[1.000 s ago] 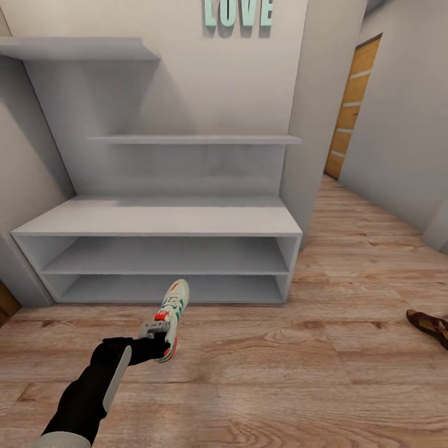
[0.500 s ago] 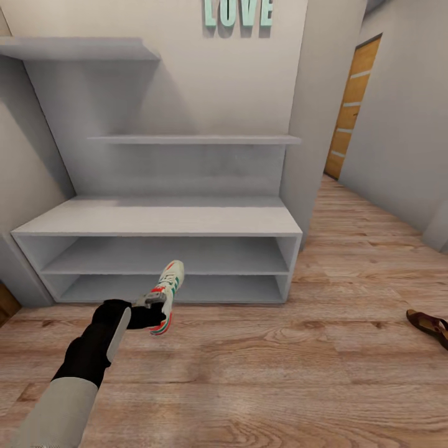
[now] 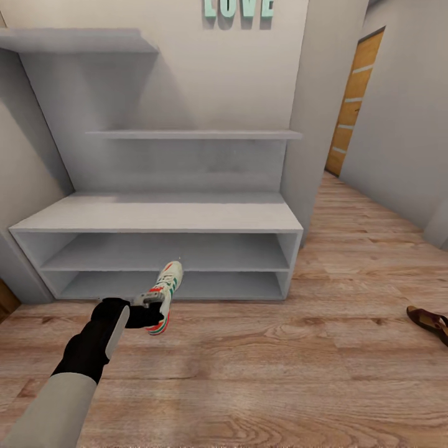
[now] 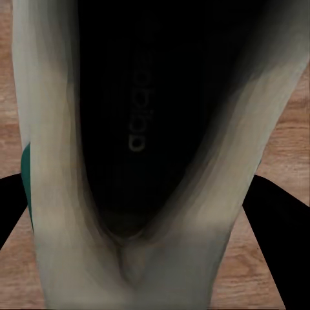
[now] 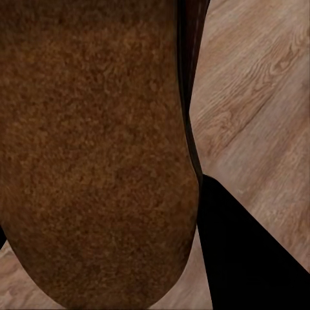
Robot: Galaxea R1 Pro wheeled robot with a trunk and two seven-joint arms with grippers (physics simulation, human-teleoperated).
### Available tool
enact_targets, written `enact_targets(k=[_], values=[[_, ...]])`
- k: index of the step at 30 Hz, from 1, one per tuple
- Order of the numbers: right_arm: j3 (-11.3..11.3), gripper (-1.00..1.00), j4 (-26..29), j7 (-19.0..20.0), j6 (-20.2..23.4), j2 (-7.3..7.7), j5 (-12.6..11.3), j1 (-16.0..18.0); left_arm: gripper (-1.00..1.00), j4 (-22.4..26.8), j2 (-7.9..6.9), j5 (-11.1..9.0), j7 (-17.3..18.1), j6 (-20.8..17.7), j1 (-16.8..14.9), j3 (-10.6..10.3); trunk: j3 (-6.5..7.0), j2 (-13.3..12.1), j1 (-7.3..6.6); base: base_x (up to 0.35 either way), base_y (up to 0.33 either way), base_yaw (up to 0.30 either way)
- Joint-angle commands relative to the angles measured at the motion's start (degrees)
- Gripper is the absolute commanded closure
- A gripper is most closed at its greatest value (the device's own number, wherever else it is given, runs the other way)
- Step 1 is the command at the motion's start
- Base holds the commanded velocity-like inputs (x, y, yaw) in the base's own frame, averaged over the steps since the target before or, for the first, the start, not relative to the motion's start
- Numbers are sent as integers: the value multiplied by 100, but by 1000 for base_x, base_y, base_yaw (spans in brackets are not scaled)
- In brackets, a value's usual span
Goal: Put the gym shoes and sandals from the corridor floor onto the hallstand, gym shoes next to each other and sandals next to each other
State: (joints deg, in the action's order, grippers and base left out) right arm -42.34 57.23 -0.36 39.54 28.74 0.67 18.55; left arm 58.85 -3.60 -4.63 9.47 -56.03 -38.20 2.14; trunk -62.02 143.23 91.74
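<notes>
Clamped around the heel end of a gym shoe [image 3: 163,295], the left gripper [image 3: 144,308] is seen above the corridor floor [image 3: 261,367], just before the lower tiers of the hallstand [image 3: 155,218]. Through the left wrist camera the shoe's dark insole [image 4: 148,116] is shown close up. A sandal [image 5: 90,155] is held at the right gripper [image 5: 194,194], one black finger [image 5: 245,252] beside it. Another sandal [image 3: 430,322] lies well apart on the floor.

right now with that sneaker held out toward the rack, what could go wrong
The sneaker hangs from the left gripper by its heel end, low before the rack's open tiers, so its toe may clip a shelf edge. A sandal lies on the floor to the right, possibly in the base's path.
</notes>
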Motion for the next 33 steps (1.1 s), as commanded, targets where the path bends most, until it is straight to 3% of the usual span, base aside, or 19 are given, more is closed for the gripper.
enact_targets(k=[1,16,21,25,29,33], values=[[-3,100,7,-17,32,0,-6,3,100,-24,0,-55,-15,-27,-4,6,-37,5,1,0,0,0],[-3,100,7,-17,27,0,28,-1,100,-210,16,-56,-14,34,-4,84,-494,25,40,0,0,0],[-1,100,7,-21,27,0,29,-1,100,-197,25,-56,-9,79,-4,100,-499,25,40,0,0,0],[3,100,7,-25,27,0,29,-1,100,-190,36,-56,-14,427,-7,106,-499,25,40,0,0,0],[2,100,7,-25,27,0,29,0,100,-197,69,-56,-56,533,-23,122,-499,25,40,0,0,0],[5,100,10,-25,27,0,29,0,100,-208,315,-84,-716,552,-139,128,-499,25,40,0,0,0]])
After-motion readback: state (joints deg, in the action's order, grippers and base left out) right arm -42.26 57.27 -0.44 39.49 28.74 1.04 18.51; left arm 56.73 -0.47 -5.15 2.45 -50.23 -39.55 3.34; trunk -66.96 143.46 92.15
